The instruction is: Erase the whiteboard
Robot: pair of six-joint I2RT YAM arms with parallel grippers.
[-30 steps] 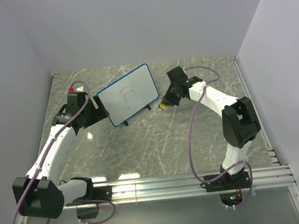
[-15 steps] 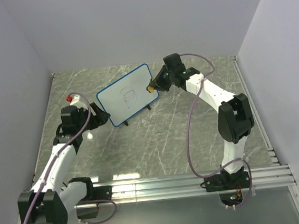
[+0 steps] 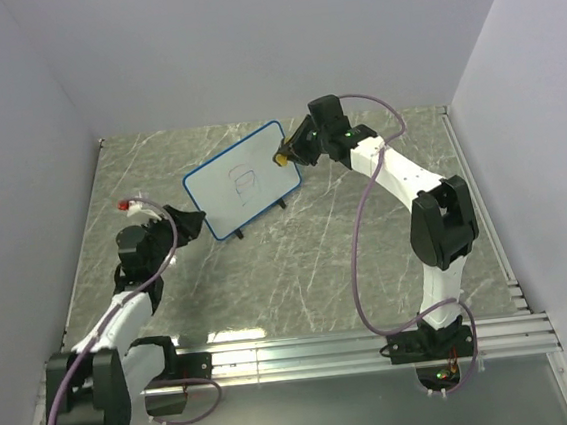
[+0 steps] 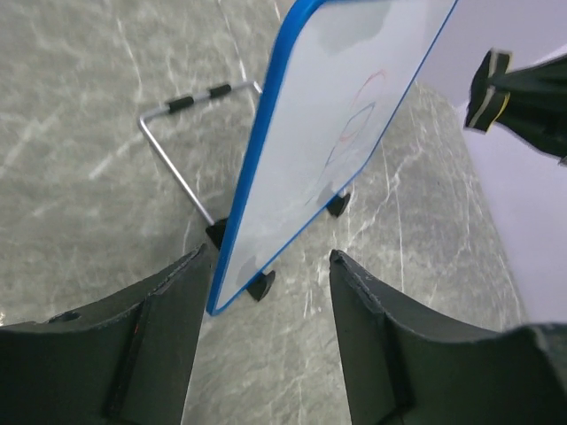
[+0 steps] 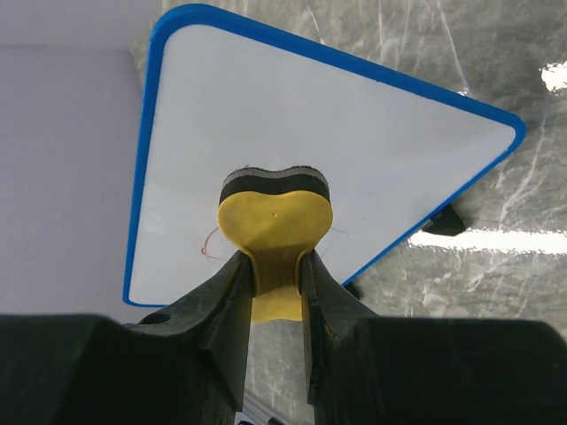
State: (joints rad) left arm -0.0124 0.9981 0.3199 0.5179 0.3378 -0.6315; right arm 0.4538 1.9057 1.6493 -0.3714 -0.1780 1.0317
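Note:
The whiteboard (image 3: 242, 180) stands tilted on small black feet at the back middle of the table, blue-framed, with a faint scribble (image 3: 244, 181) near its centre. My right gripper (image 3: 288, 156) is shut on the yellow-and-black eraser (image 5: 275, 212) and holds its black face at the board's right edge; the board (image 5: 319, 142) fills the right wrist view. My left gripper (image 3: 189, 225) is open and empty just left of the board's lower left corner. The left wrist view shows that corner (image 4: 232, 292) close to the left finger, not held.
A bent wire stand (image 4: 177, 150) props the board from behind. A small red-tipped part (image 3: 126, 205) sits on the left arm. Grey walls close the table at the back and both sides. A metal rail (image 3: 307, 356) runs along the near edge.
My left gripper has begun to close beside the board's left edge. My right gripper has lifted the eraser from beside the board's lower right up to its right edge.

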